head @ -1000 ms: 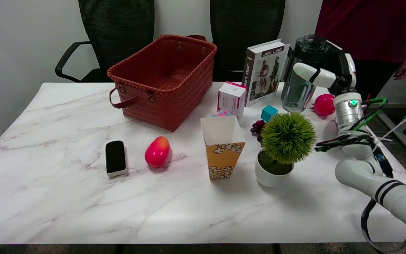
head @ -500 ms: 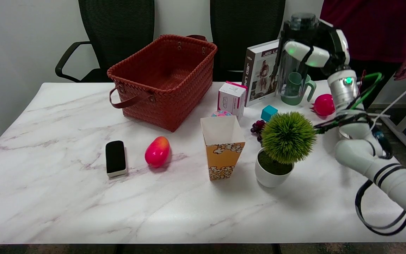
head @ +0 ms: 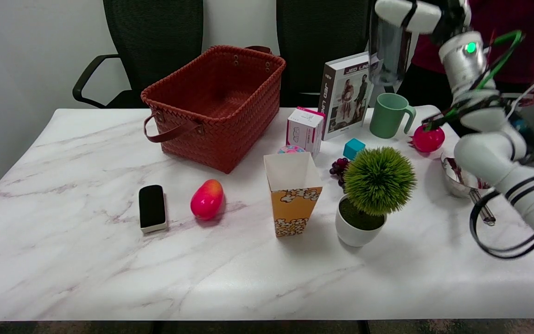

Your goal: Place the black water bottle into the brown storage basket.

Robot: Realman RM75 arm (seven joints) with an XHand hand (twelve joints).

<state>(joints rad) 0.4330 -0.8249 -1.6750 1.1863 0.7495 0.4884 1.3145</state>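
Observation:
The black water bottle [head: 389, 58], smoky and see-through with a dark top cut off by the picture's upper edge, hangs in the air at the upper right. My right hand [head: 422, 16] grips it near its top, partly out of frame. The bottle is above the green mug [head: 387, 115] and the standing book [head: 346, 95]. The brown woven basket [head: 193, 99] stands open and empty at the back centre-left, well to the left of the bottle.
Between the bottle and the basket stand a pink-and-white box [head: 305, 130], a popcorn box [head: 293, 192] and a potted green ball plant [head: 373, 195]. A teal cube [head: 353, 148], grapes [head: 339, 168], a pink fruit [head: 428, 138] and a metal bowl [head: 461, 178] lie right. A person [head: 512, 28] stands behind.
My right hand has lifted the bottle off the table, up and slightly left, to the picture's top edge. The green mug behind it is now uncovered.

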